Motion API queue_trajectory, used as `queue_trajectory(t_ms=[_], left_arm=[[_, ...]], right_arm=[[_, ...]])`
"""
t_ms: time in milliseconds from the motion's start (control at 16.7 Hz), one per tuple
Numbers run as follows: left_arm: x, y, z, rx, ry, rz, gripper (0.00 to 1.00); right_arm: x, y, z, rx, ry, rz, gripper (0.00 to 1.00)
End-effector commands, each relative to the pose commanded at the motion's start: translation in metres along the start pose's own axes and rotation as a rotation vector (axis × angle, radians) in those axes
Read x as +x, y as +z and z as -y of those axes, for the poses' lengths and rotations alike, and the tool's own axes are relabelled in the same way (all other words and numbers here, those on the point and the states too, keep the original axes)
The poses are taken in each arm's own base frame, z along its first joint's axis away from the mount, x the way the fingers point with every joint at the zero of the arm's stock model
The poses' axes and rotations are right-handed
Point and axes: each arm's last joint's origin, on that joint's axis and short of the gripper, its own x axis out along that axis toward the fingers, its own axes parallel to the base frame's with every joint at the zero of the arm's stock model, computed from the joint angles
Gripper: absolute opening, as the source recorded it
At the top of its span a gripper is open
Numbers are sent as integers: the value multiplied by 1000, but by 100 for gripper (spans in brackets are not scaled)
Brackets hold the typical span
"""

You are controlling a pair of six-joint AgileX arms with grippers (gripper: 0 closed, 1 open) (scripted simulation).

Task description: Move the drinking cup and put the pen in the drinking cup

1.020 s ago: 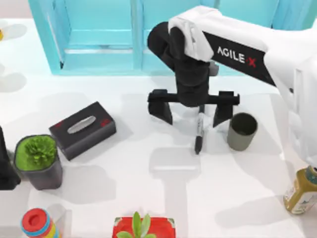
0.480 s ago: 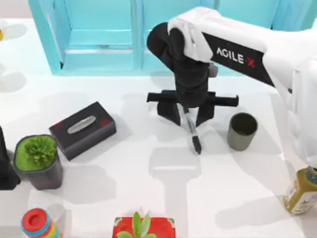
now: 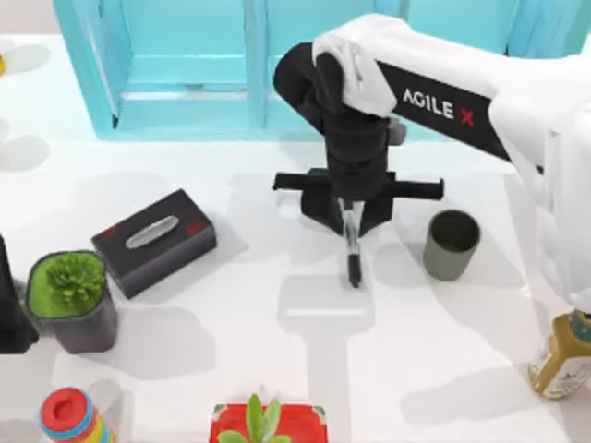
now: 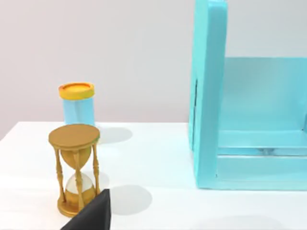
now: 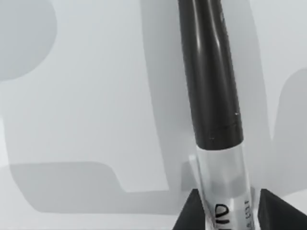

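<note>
A: Where is the right gripper [image 3: 349, 214]?

B: Over the middle of the white table [image 3: 443, 351], just in front of the turquoise cabinet [image 3: 249, 65]. Its 2 fingers are clenched on the pen [image 3: 352, 249], gripping it by the white label band.

A: How does the pen sit?

B: From above, its black capped end sticks out below the fingers toward the front of the table. The right wrist view shows the pen [image 5: 211, 96] running away from the camera over the table, with a dark fingertip [image 5: 192, 215] on either side of the label. Whether the tip touches the table, I cannot tell.

A: And the cup?

B: The cup [image 3: 451, 244] stands upright on the table to the right of the gripper, near it but apart, with its dark inside open to the top.

A: The left arm?

B: The left gripper [image 3: 11, 314] is parked at the table's left edge beside the dark pot with the green plant [image 3: 72, 300]. I cannot tell how its jaws stand. Its wrist camera looks past a gold hourglass [image 4: 74, 167] and a blue jar with an orange lid [image 4: 77, 103] to the cabinet's side [image 4: 208, 96].

A: Anything else nearby?

B: A black tissue box [image 3: 154, 242] lies to the left of the middle.
</note>
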Motion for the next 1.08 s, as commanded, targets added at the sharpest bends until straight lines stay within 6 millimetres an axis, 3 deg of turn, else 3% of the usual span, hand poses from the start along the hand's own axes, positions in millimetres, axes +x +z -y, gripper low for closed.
queue_trajectory(t_ms=[60, 240, 540, 1080], left_arm=[[0, 0, 0, 0, 0, 0, 100], [0, 0, 0, 0, 0, 0, 100], [0, 0, 0, 0, 0, 0, 100], [0, 0, 0, 0, 0, 0, 100]], right_arm=[[-33, 0, -2, 27, 90, 48, 0], [-35, -5, -1, 25, 78, 37, 0], [-65, -27, 3, 25, 95, 51, 0], [-102, -67, 16, 25, 93, 49, 0]])
